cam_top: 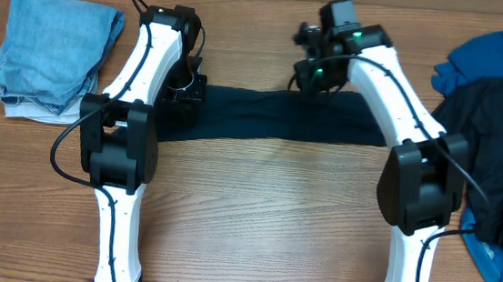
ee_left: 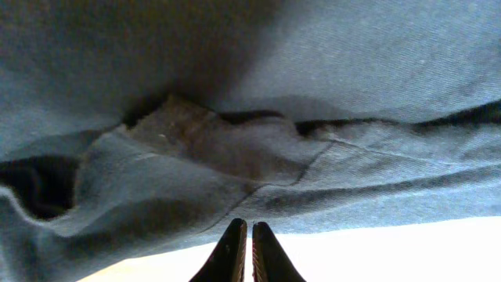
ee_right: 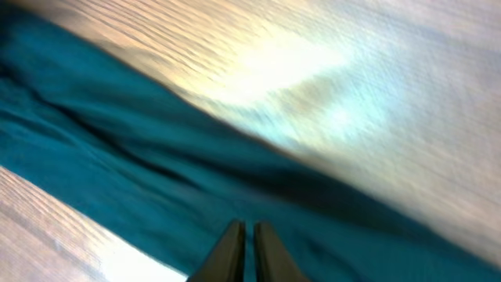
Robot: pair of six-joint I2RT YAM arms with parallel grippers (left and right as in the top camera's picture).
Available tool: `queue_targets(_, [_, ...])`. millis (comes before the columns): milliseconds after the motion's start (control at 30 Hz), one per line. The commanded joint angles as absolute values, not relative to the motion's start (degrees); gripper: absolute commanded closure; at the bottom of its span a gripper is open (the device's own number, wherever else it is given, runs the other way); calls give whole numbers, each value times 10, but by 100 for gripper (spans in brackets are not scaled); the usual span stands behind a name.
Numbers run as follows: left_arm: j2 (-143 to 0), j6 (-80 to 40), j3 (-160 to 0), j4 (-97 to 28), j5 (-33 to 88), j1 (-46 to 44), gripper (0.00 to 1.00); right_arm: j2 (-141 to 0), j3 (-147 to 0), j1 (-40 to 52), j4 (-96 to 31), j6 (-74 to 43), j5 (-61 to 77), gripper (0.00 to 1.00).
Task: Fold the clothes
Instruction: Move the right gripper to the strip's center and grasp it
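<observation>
A dark navy shirt (cam_top: 272,120) lies as a long flat band across the middle of the table. My left gripper (cam_top: 188,88) is at its left end, and in the left wrist view the gripper (ee_left: 243,227) is shut, its tips just over the hem of the shirt (ee_left: 235,102), which fills the view. At the band's far edge, right of centre, my right gripper (cam_top: 314,73) is raised. In the blurred right wrist view this gripper (ee_right: 244,229) is shut over the cloth (ee_right: 156,180).
A folded stack of pale blue denim-like garments (cam_top: 54,46) sits at the far left. A heap of dark shirts (cam_top: 497,153) on a bright blue one (cam_top: 483,56) fills the right edge. Bare wood table (cam_top: 263,215) lies in front of the band.
</observation>
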State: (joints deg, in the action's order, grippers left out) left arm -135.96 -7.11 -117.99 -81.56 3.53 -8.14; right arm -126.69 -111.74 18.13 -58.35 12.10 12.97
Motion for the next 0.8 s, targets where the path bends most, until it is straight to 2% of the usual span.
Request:
queue_targets(0, [-1345, -69, -1174, -811, 11, -77, 90, -1254, -1114, 213, -553, 202, 131, 96])
queue_targets(67, [-1345, -76, -1174, -804, 11, -77, 89, -1261, -1114, 231, -553, 233, 131, 96])
queue_targets(100, [-1345, -78, -1174, -802, 11, -77, 89, -1270, -1114, 239, -559, 243, 131, 90])
queue_targets(133, [-1345, -78, -1174, -801, 11, -77, 88, -1278, -1114, 244, -561, 243, 131, 64])
queue_targets(167, [-1345, -78, -1174, -801, 11, -77, 83, -1289, -1114, 248, -559, 243, 131, 44])
queue_targets(200, [-1345, -78, -1174, -800, 11, -77, 78, -1295, -1114, 250, -557, 243, 131, 41])
queue_targets(233, [-1345, -78, -1174, -798, 13, -77, 66, -1307, -1114, 252, -560, 243, 132, 40])
queue_targets(267, [-1345, -78, -1174, -797, 15, -77, 49, -1313, -1114, 255, -564, 243, 131, 40])
queue_targets(400, [-1345, -78, -1174, -791, 15, -77, 33, -1318, -1114, 255, -569, 280, 132, 42])
queue_targets(433, [-1345, -78, -1174, -791, 15, -77, 28, -1318, -1114, 255, -569, 319, 139, 47])
queue_targets(600, [-1345, -78, -1174, -791, 15, -77, 24, -1318, -1114, 255, -569, 434, 158, 53])
queue_targets(667, [-1345, -77, -1174, -791, 15, -77, 20, -1318, -1114, 255, -569, 452, 169, 61])
queue_targets(767, [-1345, -77, -1174, -790, 15, -77, 18, -1318, -1114, 255, -569, 453, 182, 77])
